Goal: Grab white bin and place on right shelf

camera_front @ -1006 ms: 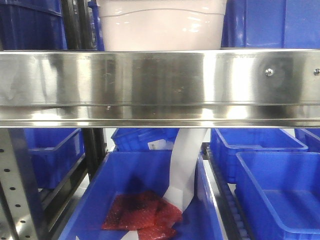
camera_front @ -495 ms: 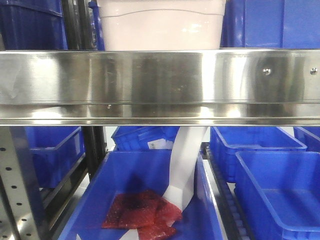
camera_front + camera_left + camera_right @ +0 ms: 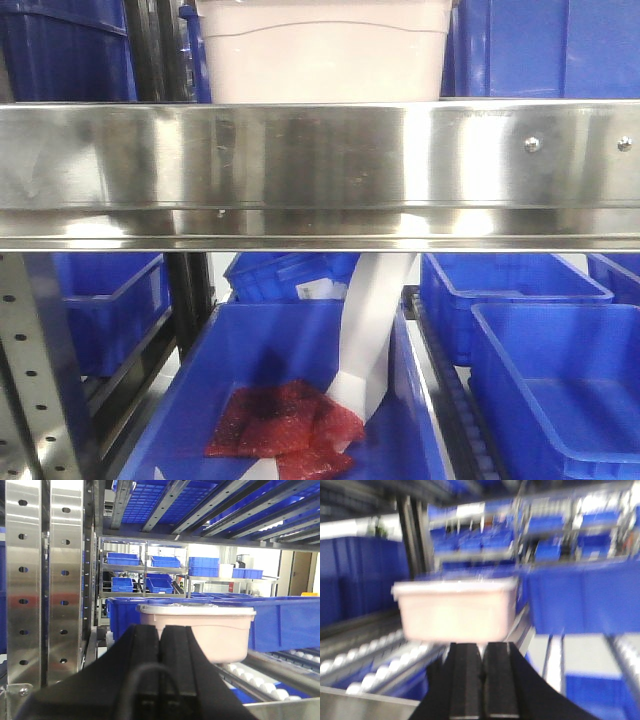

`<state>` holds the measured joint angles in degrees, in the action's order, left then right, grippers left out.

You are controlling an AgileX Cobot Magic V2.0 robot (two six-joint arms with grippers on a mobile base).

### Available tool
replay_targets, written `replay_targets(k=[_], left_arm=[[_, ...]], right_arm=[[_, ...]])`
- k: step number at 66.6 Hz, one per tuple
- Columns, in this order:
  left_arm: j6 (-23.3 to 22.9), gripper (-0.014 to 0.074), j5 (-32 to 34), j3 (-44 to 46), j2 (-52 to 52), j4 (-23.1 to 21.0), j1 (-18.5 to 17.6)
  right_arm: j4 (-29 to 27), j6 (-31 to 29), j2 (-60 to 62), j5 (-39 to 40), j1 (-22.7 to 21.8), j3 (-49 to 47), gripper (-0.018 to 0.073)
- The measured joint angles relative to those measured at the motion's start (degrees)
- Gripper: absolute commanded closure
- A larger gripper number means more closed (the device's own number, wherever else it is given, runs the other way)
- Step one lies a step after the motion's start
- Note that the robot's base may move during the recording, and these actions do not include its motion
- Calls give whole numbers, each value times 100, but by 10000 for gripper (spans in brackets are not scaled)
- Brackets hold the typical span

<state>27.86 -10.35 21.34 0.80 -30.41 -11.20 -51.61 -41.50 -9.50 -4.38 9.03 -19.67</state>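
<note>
Since half a second ago, the steel front rail (image 3: 320, 170) has dropped a touch in your front view and its two screws have slid slightly left; the white bin (image 3: 325, 50) keeps its place above it. That rail is your landmark. The bin stands directly behind and above the rail's middle, its lower wall cut off by the rail's top edge, with dark blue bins (image 3: 545, 48) close on either side. Below the rail you see an open blue bin (image 3: 250, 350) holding red mesh bags (image 3: 285, 432) and a white strip (image 3: 372, 330) hanging down into it.

Your left claw (image 3: 161, 645) has its two black fingers pressed together, holding nothing, pointed at the white bin (image 3: 200, 632) further back on the roller track. Your right claw (image 3: 482, 667) is likewise closed and empty, short of the bin (image 3: 455, 610); that view is blurred.
</note>
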Motion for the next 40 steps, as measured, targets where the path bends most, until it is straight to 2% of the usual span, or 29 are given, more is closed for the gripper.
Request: replay_targets(k=[12, 40], left_arm=[[0, 722, -152, -13, 0, 13, 0], [0, 722, -175, -13, 0, 13, 0]], right_arm=[[0, -9, 524, 168, 0, 185, 530], [0, -9, 548, 168, 0, 185, 530]])
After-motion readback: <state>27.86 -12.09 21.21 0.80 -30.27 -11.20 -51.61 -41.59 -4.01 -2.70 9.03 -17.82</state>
